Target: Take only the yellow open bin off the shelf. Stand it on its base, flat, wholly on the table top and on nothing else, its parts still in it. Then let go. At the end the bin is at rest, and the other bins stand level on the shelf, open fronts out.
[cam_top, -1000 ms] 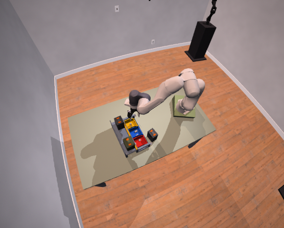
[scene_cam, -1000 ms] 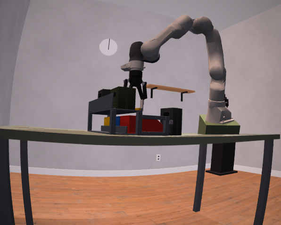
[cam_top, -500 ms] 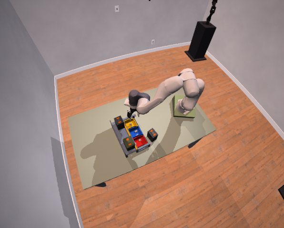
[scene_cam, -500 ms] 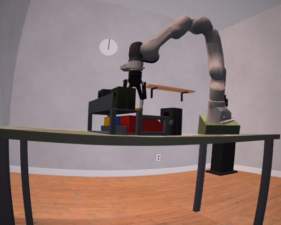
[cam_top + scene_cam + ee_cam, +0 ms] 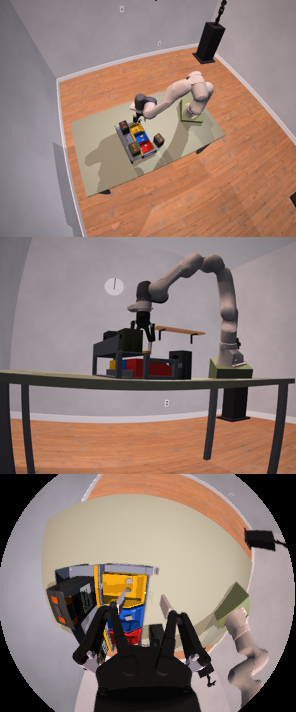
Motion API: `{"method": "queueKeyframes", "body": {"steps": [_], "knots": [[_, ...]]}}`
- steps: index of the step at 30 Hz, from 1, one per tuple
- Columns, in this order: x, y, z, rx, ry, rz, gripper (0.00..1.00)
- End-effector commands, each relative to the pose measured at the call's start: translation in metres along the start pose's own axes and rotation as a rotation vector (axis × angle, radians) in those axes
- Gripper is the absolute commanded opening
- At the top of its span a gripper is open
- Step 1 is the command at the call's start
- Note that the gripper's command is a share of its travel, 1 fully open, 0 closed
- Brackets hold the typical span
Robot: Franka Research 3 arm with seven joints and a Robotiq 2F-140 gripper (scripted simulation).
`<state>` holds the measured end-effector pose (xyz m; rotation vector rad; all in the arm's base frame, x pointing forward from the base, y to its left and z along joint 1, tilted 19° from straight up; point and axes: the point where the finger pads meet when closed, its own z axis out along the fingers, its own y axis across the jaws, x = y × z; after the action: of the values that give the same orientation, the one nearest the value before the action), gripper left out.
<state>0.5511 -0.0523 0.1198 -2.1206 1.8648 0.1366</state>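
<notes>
Gripper partly open, about halfway, with nothing between the fingers. Pointing straight down from a dark wrist, right over the far end of the shelf. One light fingertip hanging just at the shelf's top rail; hard to tell if touching it. In the wrist view, one fingertip over the yellow bin, the other out over the bare table top. Yellow bin just under the gripper, sitting on the shelf's low level, first in a row of three. Then the blue bin next to it, and the red bin last, farthest from the gripper. Small grey parts inside the bins. A black box on the upper level, just beside the gripper. A dark green box farther off along the same level. One more black box on the table, past the shelf's open side. Arm rising tall from a green base block, bending over at the top, then reaching down and across to the shelf.
</notes>
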Motion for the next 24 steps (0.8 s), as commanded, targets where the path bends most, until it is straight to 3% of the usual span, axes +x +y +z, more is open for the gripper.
{"method": "queueKeyframes", "body": {"steps": [1,24], "knots": [[-0.0019,0.0006,0.0001,-0.001,-0.001,0.001,0.57],[-0.0082,0.0030,-0.0001,-0.001,-0.001,0.001,0.57]]}}
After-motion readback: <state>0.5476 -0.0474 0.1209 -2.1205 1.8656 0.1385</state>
